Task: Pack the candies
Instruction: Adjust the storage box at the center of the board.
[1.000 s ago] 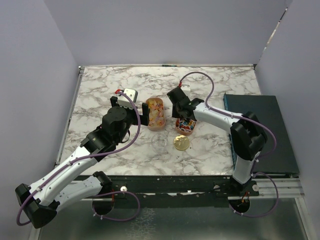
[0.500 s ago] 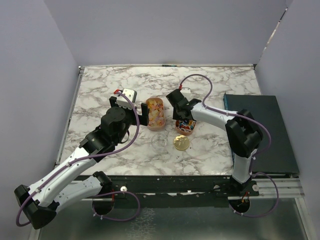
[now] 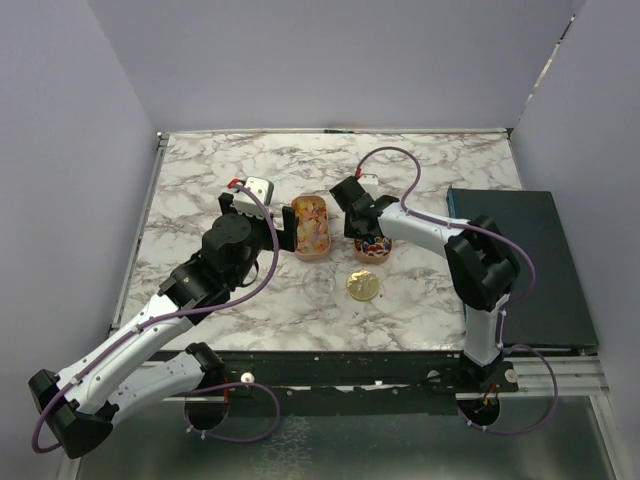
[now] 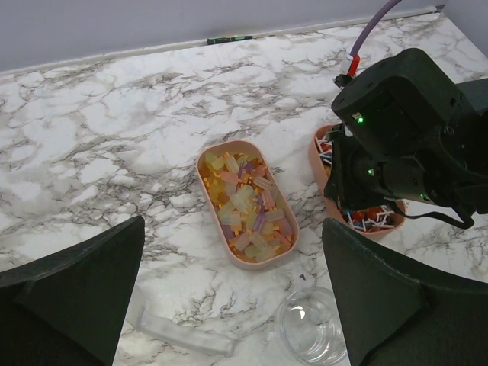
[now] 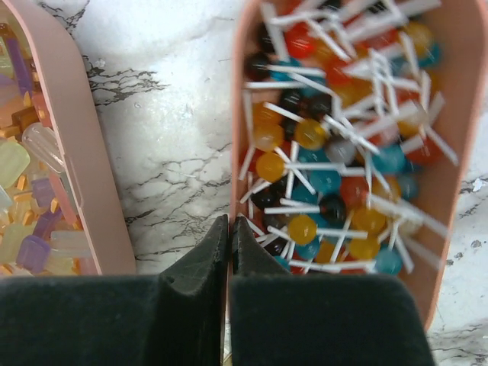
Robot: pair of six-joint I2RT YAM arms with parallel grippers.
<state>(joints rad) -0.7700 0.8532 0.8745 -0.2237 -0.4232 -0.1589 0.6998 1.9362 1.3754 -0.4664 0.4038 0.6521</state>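
**Top external.** The right gripper [image 3: 366, 238] hangs over the lollipops [image 3: 377, 250] and is the nearer arm to them. The left gripper [image 3: 283, 230] stands just beside the pastel candies [image 3: 313, 228]. Their oval tray [image 3: 297, 222] has its long axis running away from the arm bases.

**Left wrist.** The left gripper [image 4: 232, 252] is spread wide and empty. The pastel candies [image 4: 245, 210] lie directly ahead, between its fingers, with a clear jar [image 4: 311, 334] nearer.

**Right wrist.** The right gripper [image 5: 230, 226] is clenched, tips together at the near-left rim of the lollipop tray [image 5: 456, 198]. The lollipops [image 5: 335, 160] lie ahead and to the right. Whether a stick is pinched cannot be made out.
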